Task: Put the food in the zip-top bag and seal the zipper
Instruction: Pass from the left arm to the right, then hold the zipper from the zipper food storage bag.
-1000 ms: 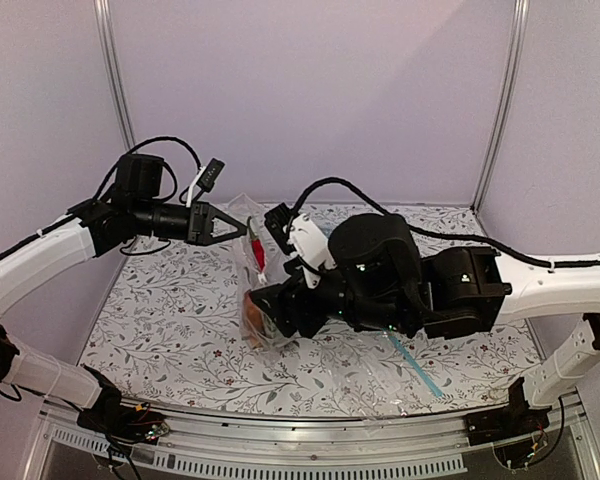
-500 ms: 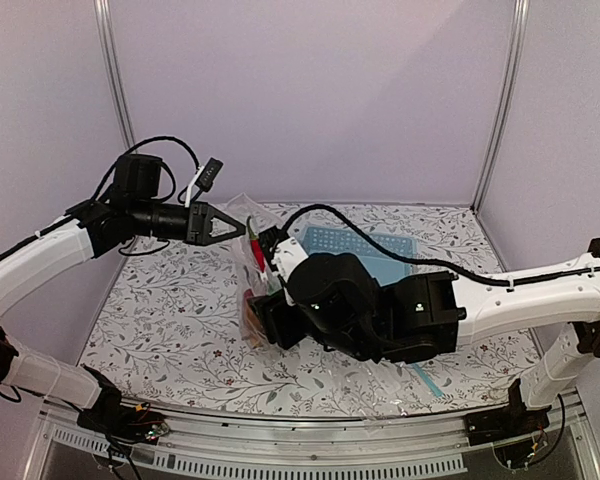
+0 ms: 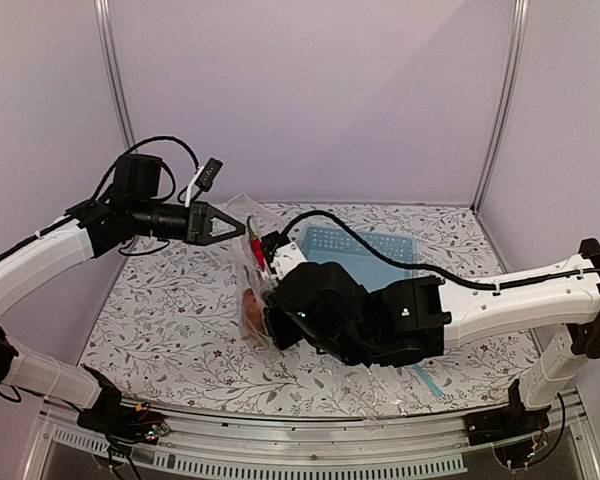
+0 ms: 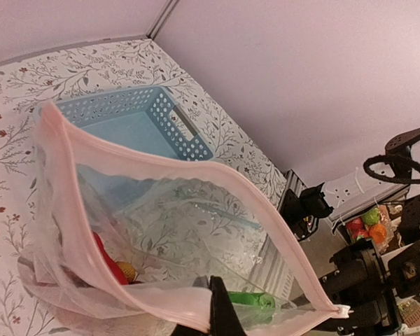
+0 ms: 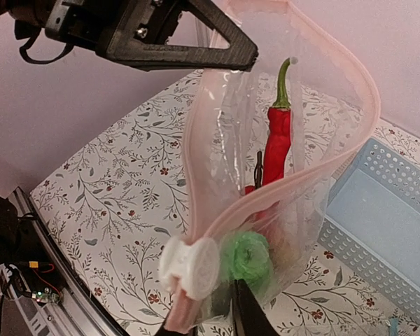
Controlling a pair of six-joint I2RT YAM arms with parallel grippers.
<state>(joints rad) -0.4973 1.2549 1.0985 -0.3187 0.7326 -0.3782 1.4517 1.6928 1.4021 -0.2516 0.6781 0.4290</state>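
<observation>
The left gripper (image 3: 242, 226) pinched shut on the bag (image 4: 182, 231) at its zipper (image 4: 168, 164), 12 o'clock, hanging it open with the chili (image 5: 278, 140) and a green vegetable (image 5: 246, 260) inside. The right gripper (image 5: 206, 323) sat at the bag's 6 o'clock beside the slider (image 5: 192, 266); I could not tell its opening or hold

I am running this from afar in what reads as a robotics lab test cell: plain lilac panels (image 3: 310, 100) on metal posts (image 3: 501, 105) box in a floral-covered table (image 3: 170, 300). An aluminium rail (image 3: 310, 432) edges its near side, and a white power strip (image 4: 346, 192) sits beyond.

Plain lilac walls (image 3: 310, 100), floral-patterned table (image 3: 160, 300)
</observation>
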